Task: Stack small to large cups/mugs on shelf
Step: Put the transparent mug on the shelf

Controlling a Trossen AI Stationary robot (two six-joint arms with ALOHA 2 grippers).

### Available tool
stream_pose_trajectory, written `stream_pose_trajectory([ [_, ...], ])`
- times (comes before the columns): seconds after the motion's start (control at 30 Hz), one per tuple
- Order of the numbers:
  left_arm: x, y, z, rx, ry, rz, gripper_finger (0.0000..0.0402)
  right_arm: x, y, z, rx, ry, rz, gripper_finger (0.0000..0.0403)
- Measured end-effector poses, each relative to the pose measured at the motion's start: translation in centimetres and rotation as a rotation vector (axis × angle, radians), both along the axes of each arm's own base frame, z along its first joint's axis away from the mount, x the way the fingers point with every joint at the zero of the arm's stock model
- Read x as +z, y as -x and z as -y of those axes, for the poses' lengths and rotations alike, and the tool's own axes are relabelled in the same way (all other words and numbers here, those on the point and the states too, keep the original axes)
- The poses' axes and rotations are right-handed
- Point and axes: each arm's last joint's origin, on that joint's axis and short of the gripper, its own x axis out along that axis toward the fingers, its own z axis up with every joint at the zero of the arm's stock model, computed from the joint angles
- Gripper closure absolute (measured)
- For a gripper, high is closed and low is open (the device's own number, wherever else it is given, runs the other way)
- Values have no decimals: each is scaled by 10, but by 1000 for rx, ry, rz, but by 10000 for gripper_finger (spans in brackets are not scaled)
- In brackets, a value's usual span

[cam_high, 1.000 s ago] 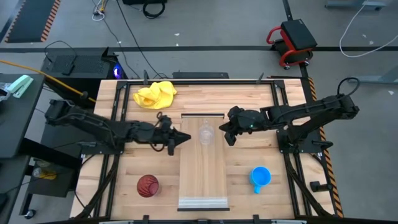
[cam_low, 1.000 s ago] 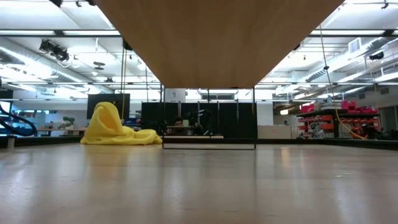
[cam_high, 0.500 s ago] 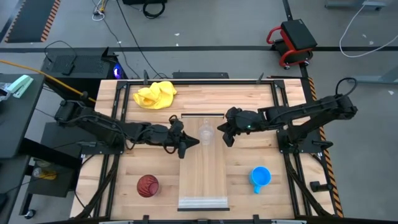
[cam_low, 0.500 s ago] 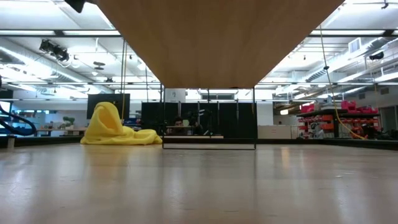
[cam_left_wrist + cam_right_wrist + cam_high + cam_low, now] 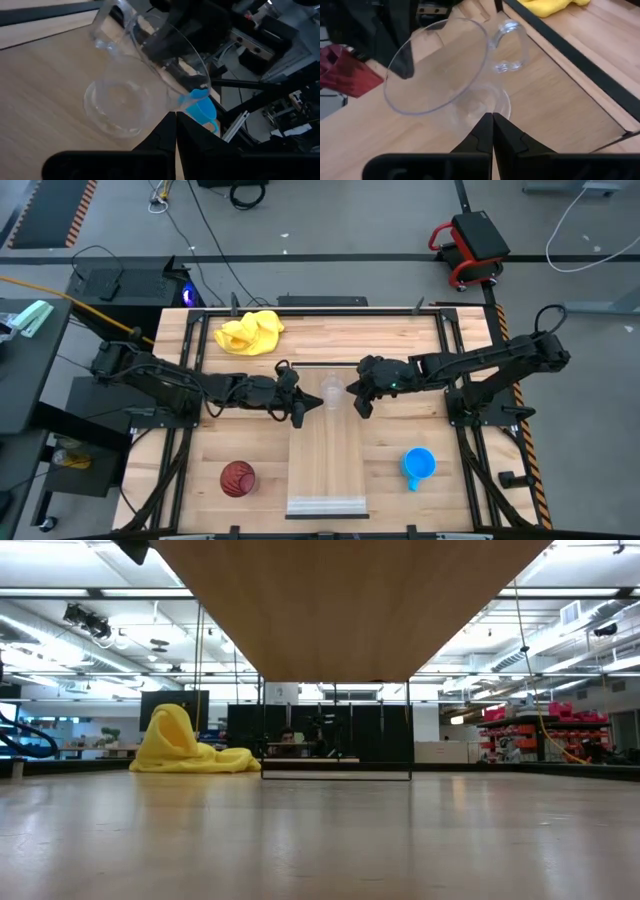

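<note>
The small clear glass mug [image 5: 332, 390] stands upright on the long narrow light-wood shelf [image 5: 326, 470], near the end with the dark rim. It has nothing inside; the wood shows through its base in both wrist views [image 5: 120, 100] [image 5: 465, 95], and its handle is on the side toward that dark rim.

The left claw [image 5: 303, 406] is just beside the glass mug on its left, over the edge of the shelf. Its two dark fingers [image 5: 170, 135] lie pressed together, with the tips close to the base of the mug. The right claw [image 5: 358, 402] is just beside the mug on the other side, and its fingers [image 5: 492, 135] also lie together, holding nothing.

The dark red ribbed cup [image 5: 237, 478] lies on the wooden surface [image 5: 400, 340] left of the shelf. The bright blue handled mug [image 5: 418, 465] is right of the shelf, its opening facing up, and empty. A crumpled yellow cloth [image 5: 250, 332] rests at the far left part of the surface.
</note>
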Motion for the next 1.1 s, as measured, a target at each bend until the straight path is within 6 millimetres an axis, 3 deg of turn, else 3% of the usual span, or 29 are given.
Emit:
stream_pose_trajectory([
  [0.43,-1,-2,-19,71,-4,-5,388,0,1,-22,190,-8,-2,391],
  [0.7,0,-2,-18,68,1,-3,383,8,8,-19,197,13,16,393],
  [1.1,0,-1,-14,58,24,5,383,30,55,-10,107,36,-35,394],
])
